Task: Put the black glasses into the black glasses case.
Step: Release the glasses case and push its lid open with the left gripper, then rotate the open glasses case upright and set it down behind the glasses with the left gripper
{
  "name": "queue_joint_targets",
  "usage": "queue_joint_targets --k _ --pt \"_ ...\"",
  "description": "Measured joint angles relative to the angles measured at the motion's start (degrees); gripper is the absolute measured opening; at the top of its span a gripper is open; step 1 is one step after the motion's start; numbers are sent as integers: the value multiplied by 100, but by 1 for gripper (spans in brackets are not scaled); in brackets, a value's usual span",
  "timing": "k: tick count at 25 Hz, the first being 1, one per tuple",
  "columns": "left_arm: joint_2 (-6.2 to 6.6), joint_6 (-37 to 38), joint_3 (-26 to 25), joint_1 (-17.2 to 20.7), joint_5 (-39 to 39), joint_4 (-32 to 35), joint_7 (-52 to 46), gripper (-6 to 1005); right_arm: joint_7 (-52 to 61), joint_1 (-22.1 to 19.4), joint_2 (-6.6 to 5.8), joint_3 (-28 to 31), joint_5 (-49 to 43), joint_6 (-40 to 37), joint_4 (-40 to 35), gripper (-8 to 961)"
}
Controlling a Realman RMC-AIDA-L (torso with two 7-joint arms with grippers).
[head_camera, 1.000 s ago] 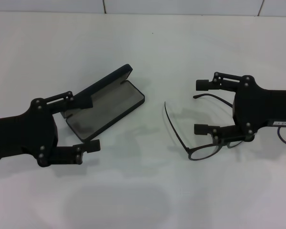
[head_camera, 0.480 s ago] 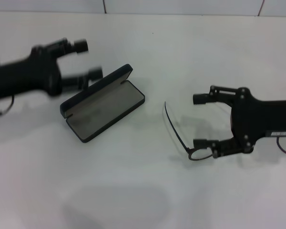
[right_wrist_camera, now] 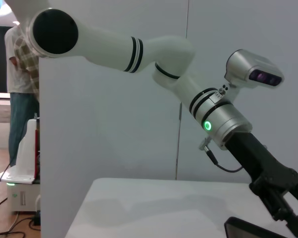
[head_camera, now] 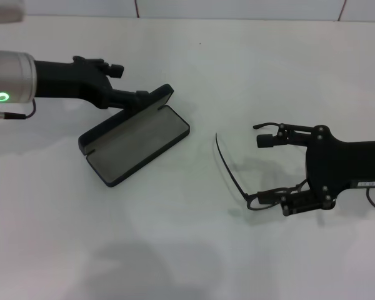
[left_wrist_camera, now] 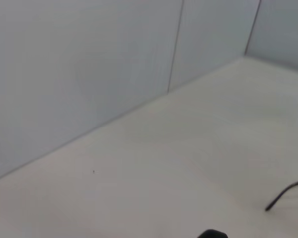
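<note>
While the black glasses case (head_camera: 136, 139) lies open on the white surface (head_camera: 187, 250), grey lining up and lid raised on its far side, the left hand (head_camera: 134, 95) is seen reaching in from the left, its fingertips at the lid's outer edge. That hand is released, as seen from the head view, and its fingers are not shown in the left wrist view, where only bare surface, the wall panels and a thin dark curved end are seen.

The black glasses (head_camera: 237, 178) are on the surface to the right of the case, well apart from it. 1 temple arm is extended toward the case in a curve; the frame front is largely hidden under the right hand (head_camera: 265, 170). That hand is held released, 2 fingers spread, 1 finger (head_camera: 269, 139) on the far side of the glasses and 1 finger (head_camera: 276, 197) at the frame's near edge. Actual contact cannot be confirmed.

Nothing lies between glasses and case. In the right wrist view, the left arm (right_wrist_camera: 139, 49) and a corner of the case (right_wrist_camera: 248, 229) are seen, with a person (right_wrist_camera: 22, 94) standing behind a partition.
</note>
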Motion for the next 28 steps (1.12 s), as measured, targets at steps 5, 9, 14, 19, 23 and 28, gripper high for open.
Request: queue_joint_targets --k 5,9,14,19,23,28 --pt "-264 36 339 77 519 544 -343 873 -30 -7 0 6 0 62 55 869" --pt "-245 23 726 98 587 580 -650 873 -30 21 8 2 0 84 66 869" --pt "-257 -22 736 75 711 576 -700 807 -34 39 31 -18 1 85 68 869" --pt "-227 -29 742 88 719 550 -690 678 -80 17 61 -13 2 85 68 868" --pt "-229 -62 744 89 819 573 -642 510 -117 -5 71 -28 2 85 67 868" --pt "-271 -295 788 47 1001 592 -569 338 -177 -81 83 -40 2 80 66 868"
